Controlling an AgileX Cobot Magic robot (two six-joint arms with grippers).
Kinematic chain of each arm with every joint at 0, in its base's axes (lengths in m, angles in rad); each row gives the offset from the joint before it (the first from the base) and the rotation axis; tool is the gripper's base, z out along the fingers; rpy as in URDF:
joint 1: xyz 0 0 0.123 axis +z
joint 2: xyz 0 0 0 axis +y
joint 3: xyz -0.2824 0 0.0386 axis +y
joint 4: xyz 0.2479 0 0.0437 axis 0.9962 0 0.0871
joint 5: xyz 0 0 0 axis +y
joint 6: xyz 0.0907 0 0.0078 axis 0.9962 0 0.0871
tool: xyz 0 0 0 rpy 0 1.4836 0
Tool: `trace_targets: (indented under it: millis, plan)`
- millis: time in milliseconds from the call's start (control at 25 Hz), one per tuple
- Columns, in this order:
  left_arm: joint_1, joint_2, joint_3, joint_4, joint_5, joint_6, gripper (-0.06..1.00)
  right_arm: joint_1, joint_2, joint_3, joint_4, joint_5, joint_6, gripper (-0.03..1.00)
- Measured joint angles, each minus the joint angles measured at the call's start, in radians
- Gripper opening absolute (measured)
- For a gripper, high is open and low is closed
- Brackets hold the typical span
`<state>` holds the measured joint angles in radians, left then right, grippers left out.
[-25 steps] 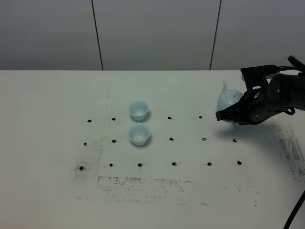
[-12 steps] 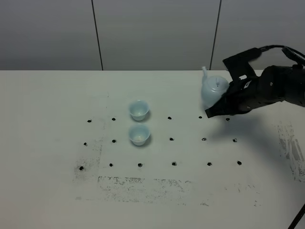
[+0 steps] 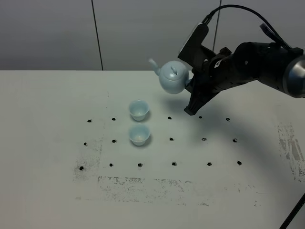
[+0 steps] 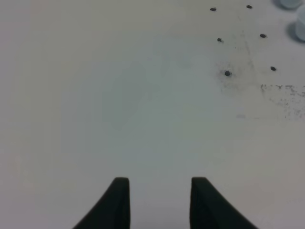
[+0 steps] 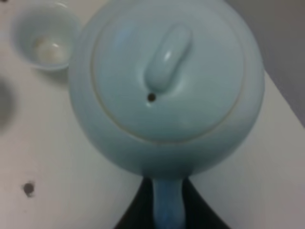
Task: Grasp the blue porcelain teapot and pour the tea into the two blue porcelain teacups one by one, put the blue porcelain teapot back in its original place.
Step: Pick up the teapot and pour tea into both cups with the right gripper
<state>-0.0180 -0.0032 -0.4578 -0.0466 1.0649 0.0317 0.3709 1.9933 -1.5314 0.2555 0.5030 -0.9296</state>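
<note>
The blue porcelain teapot [image 3: 171, 78] hangs in the air above the table, right of and behind the two cups, spout pointing left and roughly upright. My right gripper [image 3: 190, 84] is shut on its loop handle. In the right wrist view the teapot [image 5: 167, 95] fills the frame, lid on, with the handle [image 5: 167, 207] between the dark fingers. The two blue porcelain teacups stand one behind the other left of centre: far cup [image 3: 138, 109], near cup [image 3: 139, 134]. One cup [image 5: 45, 40] shows beyond the teapot. My left gripper [image 4: 159, 193] is open and empty over bare table.
The white table [image 3: 47, 191] bears a grid of small black dots [image 3: 174, 163] and grey scuff marks [image 3: 143, 183] near the front. A grey panelled wall [image 3: 152, 33] stands behind the table's back edge. The right arm's cable [image 3: 238, 7] arcs above it.
My right arm has lifted the teapot off the table at the right and carried it up and left toward the cups. The cups and the left gripper have not moved.
</note>
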Motion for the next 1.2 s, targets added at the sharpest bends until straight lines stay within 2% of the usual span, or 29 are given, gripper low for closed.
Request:
trace_targets:
  millis: [120,400,600,1200]
  plan:
    - [0.0,0.0,0.0,0.0,0.0,0.0,0.29,0.005,0.018,-0.034,0.003,0.035,-0.072,0.03]
    - [0.0,0.0,0.0,0.0,0.0,0.0,0.29,0.021,0.106,-0.181,-0.024,0.085,-0.124,0.03]
    - [0.0,0.0,0.0,0.0,0.0,0.001,0.29,0.045,0.181,-0.252,-0.148,0.146,-0.126,0.03]
    - [0.0,0.0,0.0,0.0,0.0,0.003,0.29,0.122,0.194,-0.258,-0.523,0.166,-0.094,0.03]
